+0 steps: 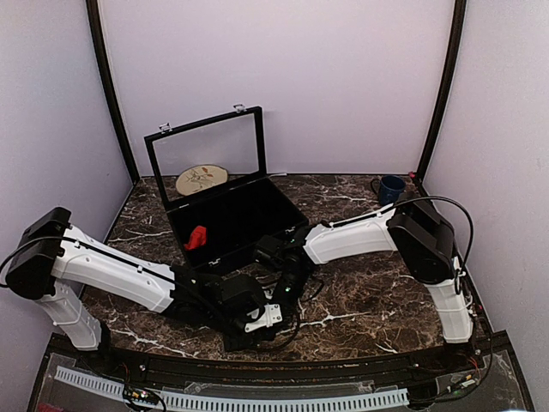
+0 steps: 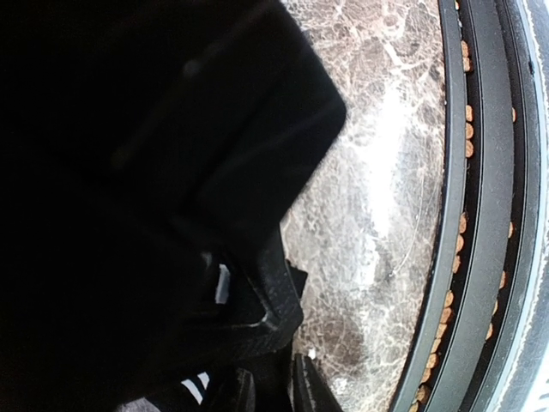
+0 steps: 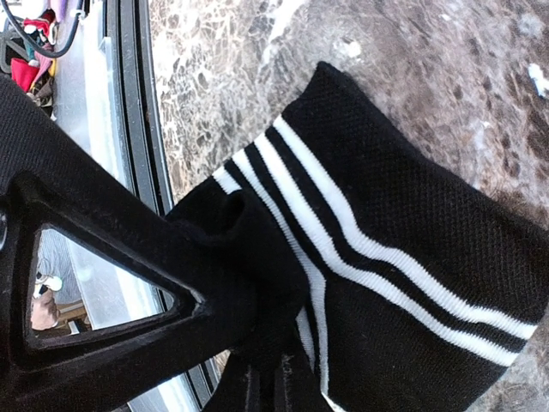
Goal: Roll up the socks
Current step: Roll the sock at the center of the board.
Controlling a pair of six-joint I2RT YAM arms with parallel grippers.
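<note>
The black sock (image 3: 412, 257), knit with white stripes, lies on the marble table (image 3: 257, 94) near its front edge. My right gripper (image 3: 274, 382) is shut on a bunched fold of the sock's cuff. The left wrist view is mostly dark with the black body of my gripper. There a bit of the striped sock (image 2: 196, 388) shows beside my left gripper (image 2: 273, 390), whose jaws stand narrow with dark fabric between them. From above, the left gripper (image 1: 257, 319) and right gripper (image 1: 287, 287) meet at the front middle and cover the sock. A small red lump (image 1: 196, 237), perhaps the red sock, lies in the case.
An open black case (image 1: 236, 219) with a glass lid stands behind the grippers. A round wooden disc (image 1: 202, 178) lies at the back left, a blue mug (image 1: 391, 189) at the back right. The table's front rail (image 2: 480, 215) runs close by the left gripper.
</note>
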